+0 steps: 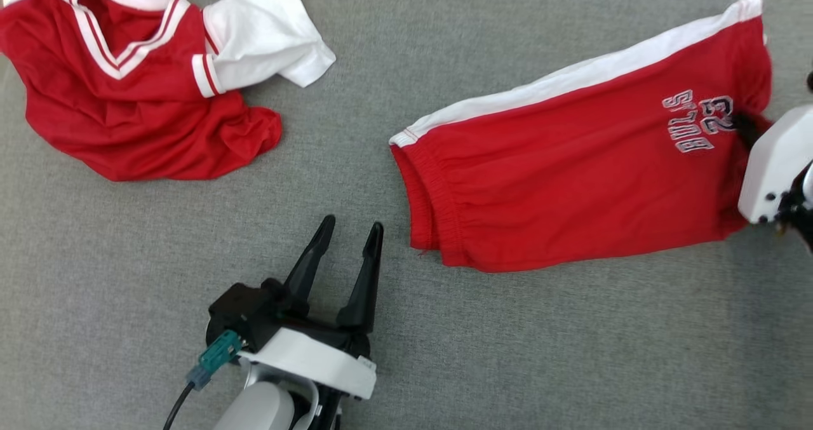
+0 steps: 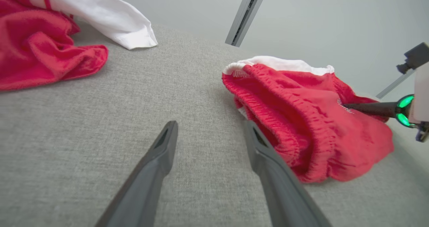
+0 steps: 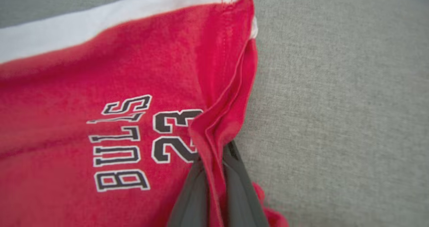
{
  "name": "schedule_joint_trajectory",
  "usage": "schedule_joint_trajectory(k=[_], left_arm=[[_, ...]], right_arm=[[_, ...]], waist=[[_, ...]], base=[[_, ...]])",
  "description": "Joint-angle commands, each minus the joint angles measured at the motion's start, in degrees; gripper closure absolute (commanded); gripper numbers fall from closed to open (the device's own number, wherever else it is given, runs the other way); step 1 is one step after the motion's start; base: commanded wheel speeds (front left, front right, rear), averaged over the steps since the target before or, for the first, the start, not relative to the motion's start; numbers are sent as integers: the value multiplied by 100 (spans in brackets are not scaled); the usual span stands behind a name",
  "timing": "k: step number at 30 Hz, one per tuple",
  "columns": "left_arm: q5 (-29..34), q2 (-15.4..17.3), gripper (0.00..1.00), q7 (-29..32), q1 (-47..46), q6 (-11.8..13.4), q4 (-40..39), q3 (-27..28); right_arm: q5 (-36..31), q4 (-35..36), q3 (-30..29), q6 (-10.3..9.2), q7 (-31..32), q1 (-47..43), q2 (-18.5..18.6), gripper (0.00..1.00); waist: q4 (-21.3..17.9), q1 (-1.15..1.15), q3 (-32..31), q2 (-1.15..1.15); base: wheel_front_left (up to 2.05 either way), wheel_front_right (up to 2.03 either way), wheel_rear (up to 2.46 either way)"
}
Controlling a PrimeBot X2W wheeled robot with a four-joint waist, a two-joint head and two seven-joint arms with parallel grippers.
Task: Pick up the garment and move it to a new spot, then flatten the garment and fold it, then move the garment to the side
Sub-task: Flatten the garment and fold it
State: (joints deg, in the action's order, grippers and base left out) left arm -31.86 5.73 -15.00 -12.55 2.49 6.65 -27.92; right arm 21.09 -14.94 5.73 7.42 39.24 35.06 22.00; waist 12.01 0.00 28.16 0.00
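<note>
The garment (image 1: 571, 163) is a pair of red shorts with a white side stripe and "BULLS 23" lettering, lying folded flat on the grey surface at the right. My right gripper (image 1: 742, 125) is shut on a pinched fold of its leg hem beside the lettering. The right wrist view shows the red cloth (image 3: 100, 69) bunched between the two dark fingers of that gripper (image 3: 214, 156). My left gripper (image 1: 349, 233) is open and holds nothing, hovering just left of the elastic waistband (image 2: 285, 119). In the left wrist view its fingers (image 2: 209, 129) stand apart over bare fabric.
A crumpled red jersey (image 1: 127, 100) with white sleeves and striped collar lies at the back left, also seen as red and white cloth (image 2: 40, 52). The grey cloth surface (image 1: 508, 354) stretches between the two garments and along the front.
</note>
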Motion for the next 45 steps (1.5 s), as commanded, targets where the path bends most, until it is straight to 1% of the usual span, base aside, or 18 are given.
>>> schedule_joint_trajectory(k=[1, 3, 4, 5, 9, 14, 18, 22, 24, 26, 29, 31, 33, 36, 38, 40, 42, 45], left_arm=[[80, 56, 0, -24, 156, -53, 56, 76], [111, 82, 0, -24, 238, -53, 68, 101], [155, 126, 0, -22, 453, -44, 99, 194], [155, 126, 0, -22, 453, -44, 99, 194], [220, 210, 0, -18, 876, -71, 82, 329], [268, 277, 0, -18, 1295, -119, 65, 386], [276, 309, 0, -18, 1466, -137, 36, 394], [265, 305, 0, -18, 1569, -129, 28, 352], [272, 292, 0, -16, 1582, -142, 30, 314], [272, 271, 0, -7, 1601, -160, 49, 264], [269, 220, 0, -8, 1638, -169, 90, 221], [257, 186, 0, -10, 1647, -183, 111, 211], [251, 166, 0, -12, 1662, -193, 136, 211], [265, 127, 0, -14, 1664, -201, 188, 223], [274, 104, 0, -15, 1648, -229, 227, 236], [291, 83, 0, -16, 1622, -248, 275, 252], [314, 65, 0, -16, 1578, -292, 334, 256], [314, 30, 0, -17, 1515, -342, 431, 247]], right_arm=[[140, -230, 48, 12, 49, -548, -105, 100], [247, -173, -8, 11, -7, -636, -164, 100], [440, -56, -45, 11, -99, -827, -217, 100], [440, -56, -45, 11, -99, -827, -217, 100], [750, 279, -160, 11, -200, -1292, -175, 100], [1098, 512, -497, 10, -235, -1904, -174, 100], [1275, 418, -947, 10, -326, -2171, -292, 100], [1141, 86, -1439, 10, -524, -2254, -298, 100], [1059, -74, -1679, 10, -612, -2254, -201, 100], [970, -143, -1865, 10, -651, -2272, -26, 100], [937, 144, -2042, 11, -607, -2235, 222, 100], [1002, 467, -1927, 11, -517, -2240, 248, 100], [1052, 879, -1613, 11, -382, -2287, 216, 100], [1208, 1443, -912, 11, -137, -2316, 74, 100], [1253, 1674, -365, 11, -26, -2245, -83, 100], [1300, 1702, 112, 11, 42, -2148, -277, 100], [1271, 1542, 425, 11, -28, -2002, -452, 100], [1133, 1127, 698, 11, -232, -1784, -723, 100]], waist=[[-194, 0, -349, 0], [-257, 0, -463, 0], [-407, 0, -740, 0], [-407, 0, -740, 0], [-693, 0, -1205, 0], [-891, 0, -1609, 0], [-931, 0, -1727, 0], [-908, 0, -1751, 0], [-856, 0, -1757, 0], [-779, 0, -1766, 0], [-664, 0, -1793, 0], [-618, 0, -1801, 0], [-592, 0, -1812, 0], [-579, 0, -1830, 0], [-586, 0, -1839, 0], [-588, 0, -1858, 0], [-572, 0, -1879, 0], [-514, 0, -1908, 0]], base=[[0, 0, 0], [0, 0, 0], [0, 0, 0], [0, 0, 0], [0, 0, 0], [0, 0, 0], [0, 0, 0], [0, 0, 0], [0, 0, 0], [0, 0, 0], [0, 0, 0], [0, 0, 0], [0, 0, 0], [0, 0, 0], [0, 0, 0], [0, 0, 0], [0, 0, 0], [0, 0, 0]])
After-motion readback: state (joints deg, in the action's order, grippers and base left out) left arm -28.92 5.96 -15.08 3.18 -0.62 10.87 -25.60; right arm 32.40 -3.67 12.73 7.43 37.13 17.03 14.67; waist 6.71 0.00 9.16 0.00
